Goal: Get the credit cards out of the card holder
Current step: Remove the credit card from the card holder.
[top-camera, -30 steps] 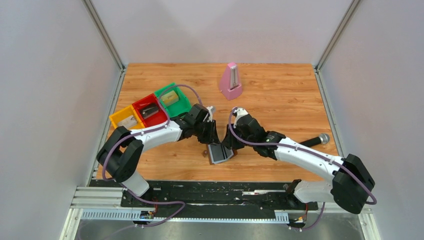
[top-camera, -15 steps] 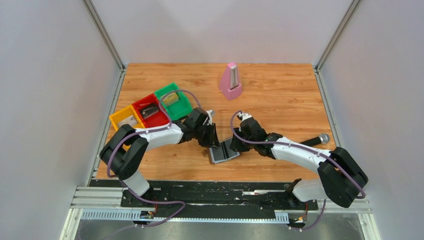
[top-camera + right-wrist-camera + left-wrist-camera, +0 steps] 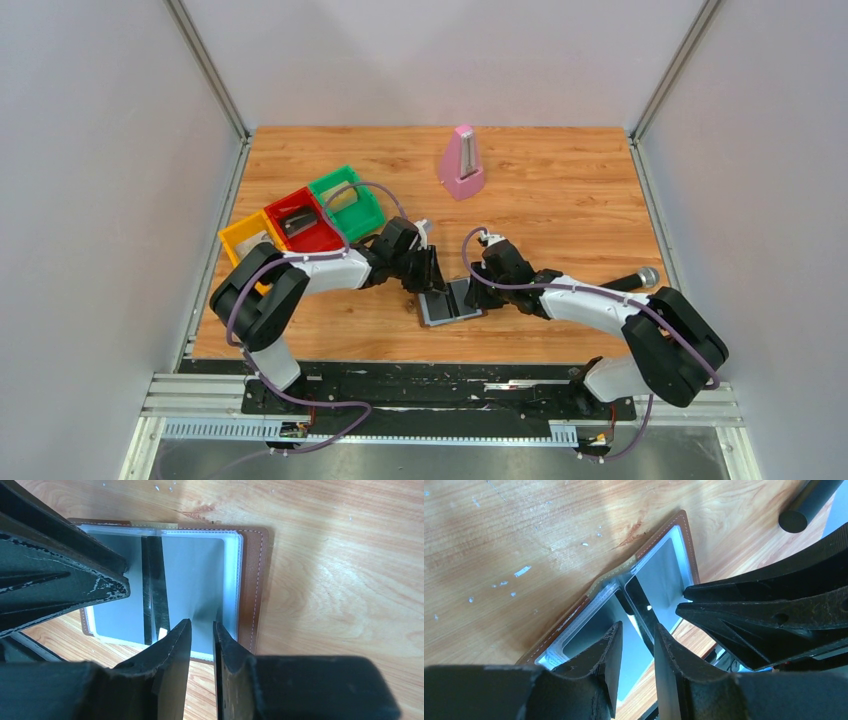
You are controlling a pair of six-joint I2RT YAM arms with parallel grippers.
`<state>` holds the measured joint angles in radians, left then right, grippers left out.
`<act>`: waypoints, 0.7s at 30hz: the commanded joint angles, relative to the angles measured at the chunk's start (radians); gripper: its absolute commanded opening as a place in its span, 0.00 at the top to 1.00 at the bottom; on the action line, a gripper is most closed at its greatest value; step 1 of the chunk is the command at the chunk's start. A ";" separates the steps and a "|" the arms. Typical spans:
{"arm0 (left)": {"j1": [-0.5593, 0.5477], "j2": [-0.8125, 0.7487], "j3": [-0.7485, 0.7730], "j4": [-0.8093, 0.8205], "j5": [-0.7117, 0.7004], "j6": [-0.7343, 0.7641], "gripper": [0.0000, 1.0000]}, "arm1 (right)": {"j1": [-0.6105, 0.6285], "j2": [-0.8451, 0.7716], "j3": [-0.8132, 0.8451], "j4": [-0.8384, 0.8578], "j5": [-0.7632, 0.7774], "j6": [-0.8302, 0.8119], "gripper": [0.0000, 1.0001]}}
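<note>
The card holder lies open on the wood, grey-blue inside with a brown rim, and a dark strip runs down its fold. My left gripper hovers over its left half, jaws slightly apart with nothing between them. My right gripper is over the right half, its jaws a narrow gap apart and also empty. Other things lie in the trays: a dark one and a tan one. I cannot tell whether the holder's sleeves hold a card.
Yellow, red and green trays stand in a row at the left, behind the left arm. A pink metronome stands at the back. A black microphone lies behind the right arm.
The card holder has gone from a raised, half-folded V to lying flat and open. Both grippers have come lower over it. The left jaws have parted a little.
</note>
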<state>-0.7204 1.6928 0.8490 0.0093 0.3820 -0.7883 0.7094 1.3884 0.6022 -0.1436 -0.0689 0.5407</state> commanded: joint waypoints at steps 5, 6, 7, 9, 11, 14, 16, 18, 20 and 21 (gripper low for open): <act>-0.009 0.038 -0.027 0.075 -0.039 -0.003 0.62 | -0.014 0.011 -0.021 0.051 -0.010 0.018 0.76; -0.009 0.042 -0.036 0.098 -0.037 -0.007 0.62 | -0.016 0.011 -0.022 0.052 -0.012 0.019 0.76; -0.009 0.047 -0.040 0.109 -0.033 -0.009 0.61 | -0.017 0.009 -0.023 0.052 -0.013 0.018 0.76; -0.008 0.051 -0.049 0.134 -0.031 -0.016 0.61 | -0.020 0.009 -0.025 0.052 -0.015 0.018 0.76; -0.008 0.054 -0.051 0.146 -0.032 -0.018 0.60 | -0.023 0.008 -0.027 0.052 -0.017 0.018 0.76; -0.008 0.058 -0.047 0.152 -0.034 -0.019 0.60 | -0.025 0.008 -0.030 0.053 -0.019 0.019 0.76; -0.008 0.064 -0.043 0.156 -0.034 -0.021 0.60 | -0.027 0.008 -0.033 0.055 -0.021 0.020 0.77; -0.008 0.072 -0.040 0.162 -0.032 -0.023 0.60 | -0.029 0.008 -0.036 0.057 -0.023 0.021 0.77; -0.008 0.079 -0.039 0.167 -0.033 -0.024 0.60 | -0.031 0.009 -0.038 0.060 -0.024 0.022 0.77; -0.008 0.082 -0.038 0.169 -0.035 -0.025 0.60 | -0.030 0.010 -0.039 0.060 -0.026 0.023 0.77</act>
<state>-0.7204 1.7412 0.8158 0.1761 0.3805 -0.8154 0.6853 1.3926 0.5854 -0.1070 -0.0982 0.5564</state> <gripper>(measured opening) 0.393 0.235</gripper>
